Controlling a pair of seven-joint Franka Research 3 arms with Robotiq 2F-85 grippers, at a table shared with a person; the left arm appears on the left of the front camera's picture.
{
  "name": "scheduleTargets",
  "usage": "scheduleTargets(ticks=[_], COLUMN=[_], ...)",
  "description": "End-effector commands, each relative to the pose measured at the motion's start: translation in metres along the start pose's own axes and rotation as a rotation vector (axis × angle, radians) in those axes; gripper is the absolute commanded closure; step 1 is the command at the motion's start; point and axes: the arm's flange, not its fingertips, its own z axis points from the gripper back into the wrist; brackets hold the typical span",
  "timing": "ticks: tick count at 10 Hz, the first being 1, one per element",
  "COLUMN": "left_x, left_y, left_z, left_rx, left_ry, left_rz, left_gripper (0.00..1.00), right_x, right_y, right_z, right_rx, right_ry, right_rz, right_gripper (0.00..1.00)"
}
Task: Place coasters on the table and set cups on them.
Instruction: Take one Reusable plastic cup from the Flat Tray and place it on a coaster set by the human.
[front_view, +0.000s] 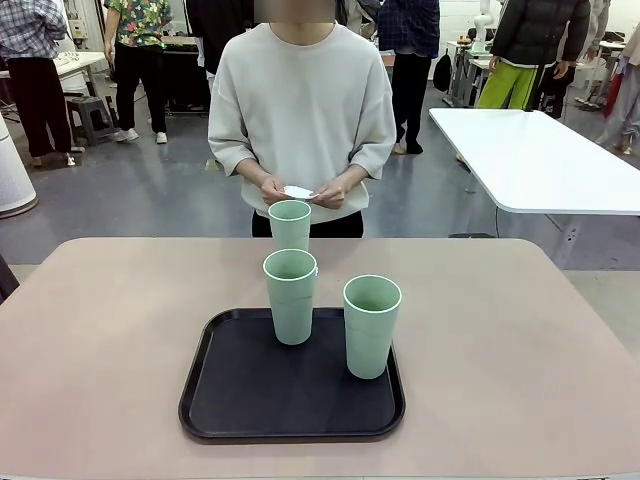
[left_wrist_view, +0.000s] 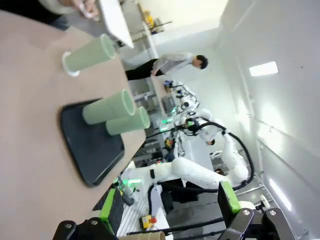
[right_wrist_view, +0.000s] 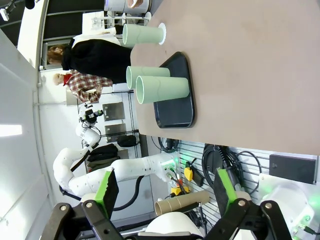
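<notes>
Front view: a person (front_view: 300, 110) stands at the far side of the beige table (front_view: 520, 340), holding thin white paper in both hands (front_view: 331, 191). It is small in this view, but it is probably the spare coasters (front_view: 298, 191).

Three pale mint-green cups stand upright with their mouths up. The far cup (front_view: 290, 224) is on the bare table just beyond a black tray (front_view: 230, 400). In the left wrist view a white disc (left_wrist_view: 66, 64) rims its base, so it seems to sit on a coaster already. The middle cup (front_view: 291, 300) and the right-hand cup (front_view: 371, 330) are on the tray, close together but apart.

In the left wrist view the left gripper (left_wrist_view: 169, 189) has its fingers spread wide with nothing between them. In the right wrist view the right gripper (right_wrist_view: 165, 172) is equally wide and empty. Both hang well back from the cups, on the robot's side of the table.

The cups' long axes are vertical, so a grasp would have to come from the side, across a cup's body. The right-hand cup lies toward the right arm's side and looks like that arm's nearer pick. The middle cup sits close to the centre line, slightly to the left.
</notes>
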Motion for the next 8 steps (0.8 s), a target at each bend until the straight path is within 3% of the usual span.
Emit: scheduleTargets(ticks=[1, 6, 7, 8], left_x=[0.006, -0.008, 0.011, 0.011], left_y=[0.001, -0.007, 0.004, 0.004], left_z=[-0.010, -0.026, -0.018, -0.018], left_rx=[0.084, 0.172, 0.094, 0.094], left_ry=[0.051, 0.059, 0.047, 0.047], left_rz=[0.072, 0.053, 0.044, 0.044], left_gripper=[0.00, 0.00, 0.00, 0.00], right_x=[0.001, 0.001, 0.001, 0.001], right_y=[0.000, 0.000, 0.000, 0.000], right_z=[0.000, 0.000, 0.000, 0.000], right_rx=[0.021, 0.021, 0.021, 0.021], right_ry=[-0.006, -0.006, -0.006, -0.006], right_rz=[0.017, 0.017, 0.017, 0.017], right_gripper=[0.00, 0.00, 0.00, 0.00])
